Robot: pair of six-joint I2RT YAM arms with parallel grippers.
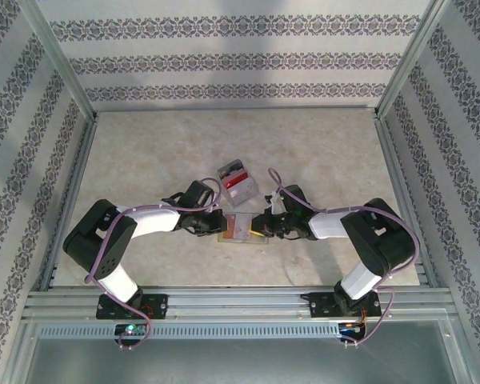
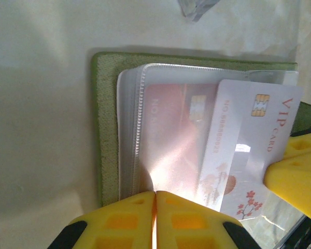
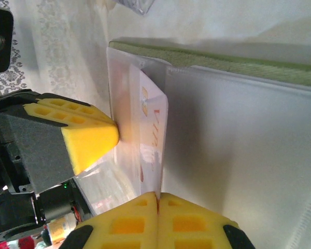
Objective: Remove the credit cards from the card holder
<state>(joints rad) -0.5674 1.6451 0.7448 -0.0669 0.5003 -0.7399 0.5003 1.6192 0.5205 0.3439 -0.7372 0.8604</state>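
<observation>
Closest to the near edge of the table point(image 1: 144, 152), midway between its left and right edges, the two pincers meet over the card holder point(image 2: 106, 135). It lies open and flat, olive cover down, plastic sleeves point(image 2: 132, 104) up.

The left gripper point(image 2: 155, 215) is clenched, and the near edge of the sleeves runs into the seam of its jaws, so it seems to pinch the holder in place. The right gripper point(image 3: 158, 218) is clenched too, with the edge of the white VIP card point(image 2: 249, 145) running into its seam. I judge it to be grasping that card.

The step in hand is the drawing of the first card, which stands askew and partly out of its sleeve. The next move calls for a steady pull away from the holder along the sleeve's mouth while the left gripper opens — the whole holder may drag along.

A reddish card point(image 2: 171, 129) sits fully inside a sleeve. Further off toward the far edge, apart from the holder, stands a grey, red and white stack point(image 1: 236, 182).

Count: two pincers, one holder, two cards that I can see, one stack — more cards may hide in the sleeves beneath.
</observation>
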